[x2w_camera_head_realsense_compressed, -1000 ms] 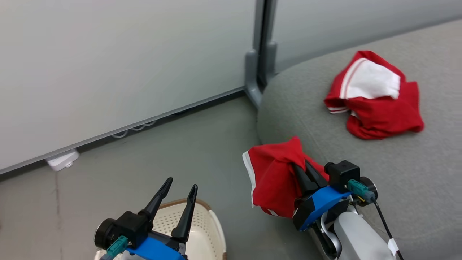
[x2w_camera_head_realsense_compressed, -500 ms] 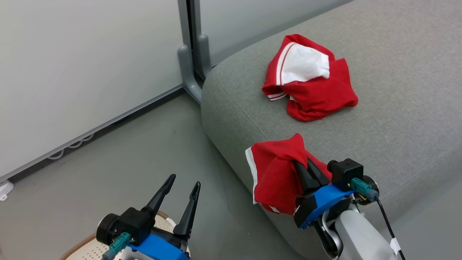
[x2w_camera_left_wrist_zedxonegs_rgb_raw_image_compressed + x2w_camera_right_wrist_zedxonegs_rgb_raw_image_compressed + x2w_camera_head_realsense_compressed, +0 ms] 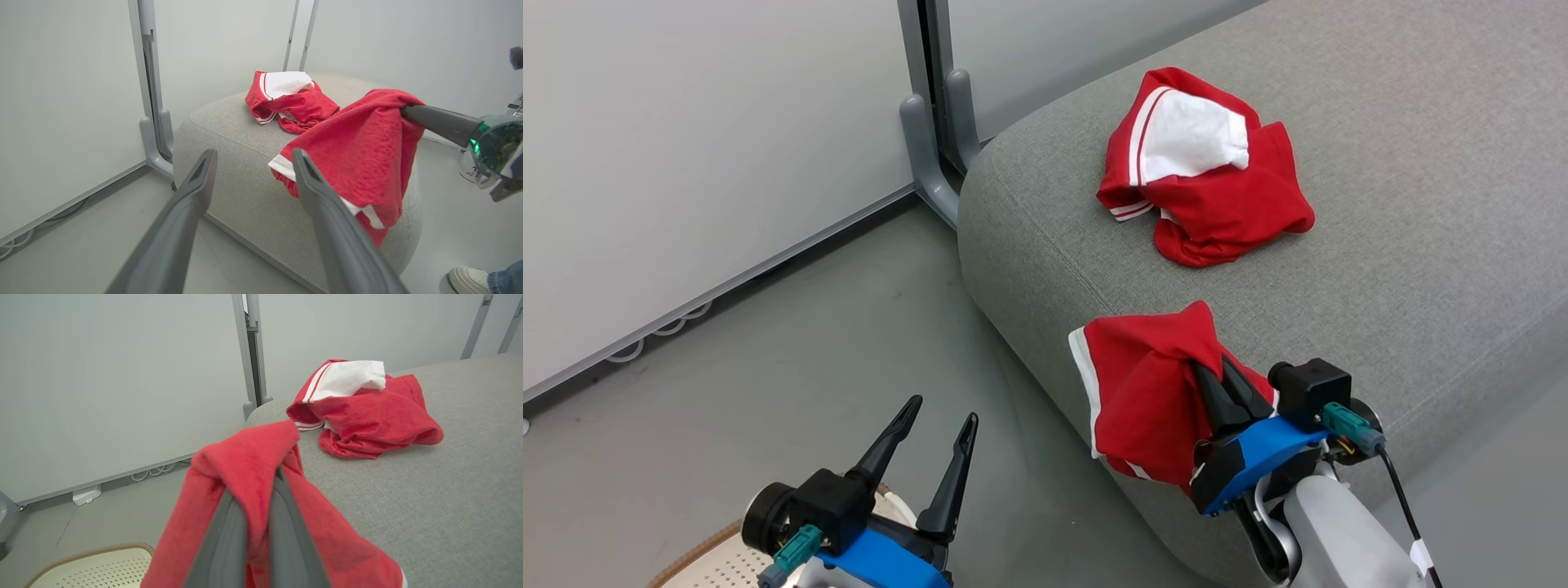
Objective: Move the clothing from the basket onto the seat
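Change: since a second ago the robot has turned right toward the seat (image 3: 1421, 204). The held garment (image 3: 1143, 384), then out over the floor (image 3: 809, 367) off the seat's left corner, now hangs at its near-left edge.
Right gripper (image 3: 1210, 367): fingers pressed together on a bunched fold of the held garment.
Held garment: red with a white hem stripe. It drapes down and to the left of the fingers, in front of the seat's near side, not laid on top. Whether it brushes the upholstery I cannot tell.
Second garment (image 3: 1205, 167): crumpled on the seat top, white panel up, farther in than the right gripper and well apart from the held one.
Left gripper (image 3: 944, 408): fingers spread wide, nothing between them, over the floor left of the seat.
Basket (image 3: 715, 559): on the floor at the near left, just under the left gripper. Its contents are out of sight.
Person: a shoe (image 3: 466, 277) on the floor by the seat.
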You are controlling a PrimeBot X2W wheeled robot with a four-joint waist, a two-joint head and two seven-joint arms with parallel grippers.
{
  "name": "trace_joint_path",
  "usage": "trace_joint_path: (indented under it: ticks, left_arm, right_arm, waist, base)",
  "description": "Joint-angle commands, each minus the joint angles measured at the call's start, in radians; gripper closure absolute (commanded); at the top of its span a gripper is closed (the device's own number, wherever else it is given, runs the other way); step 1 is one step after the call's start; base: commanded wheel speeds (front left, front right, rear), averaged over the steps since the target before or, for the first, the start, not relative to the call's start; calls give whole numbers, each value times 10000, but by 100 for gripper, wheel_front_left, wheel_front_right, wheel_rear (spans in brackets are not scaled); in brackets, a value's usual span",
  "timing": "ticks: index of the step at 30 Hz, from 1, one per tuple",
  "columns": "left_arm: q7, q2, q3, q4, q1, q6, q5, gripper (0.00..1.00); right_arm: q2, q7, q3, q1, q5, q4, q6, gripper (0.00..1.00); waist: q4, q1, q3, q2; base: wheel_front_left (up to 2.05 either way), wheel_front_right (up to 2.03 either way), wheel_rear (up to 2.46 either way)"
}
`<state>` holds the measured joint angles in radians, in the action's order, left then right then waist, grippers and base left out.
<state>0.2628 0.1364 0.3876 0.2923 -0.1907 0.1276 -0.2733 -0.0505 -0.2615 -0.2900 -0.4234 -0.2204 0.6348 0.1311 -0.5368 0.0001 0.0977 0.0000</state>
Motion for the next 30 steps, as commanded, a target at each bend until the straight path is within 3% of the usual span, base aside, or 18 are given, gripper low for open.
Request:
trace_joint_path:
  ticks: [1,10,17,20,30]
  left_arm:
    - [29,42,-4,18,-68,41,-66,0]
    - [29,102,61,-32,-203,41,-43,0]
    - [31,251,292,-132,-684,41,58,0]
    - [29,283,516,-165,-996,41,98,0]
    - [31,537,1409,-437,-2821,41,195,0]
  right_arm:
    - [4,-50,33,75,-8,-37,-7,100]
    - [1,-32,402,-458,-6,125,-7,100]
    - [-134,507,2025,-2024,719,20,-7,100]
    - [-414,856,2803,-2786,968,-258,-7,100]
    - [-2276,2008,5795,-5178,1140,-1572,-7,100]
  waist:
    - [22,-1,-4,0]
    - [217,-1,213,0]
    - [637,-1,909,0]
    - [944,-1,1347,0]
    - [2365,-1,3754,0]
  base:
    - [0,0,0]
    - [0,0,0]
    - [0,0,0]
    - [0,0,0]
    - [0,0,0]
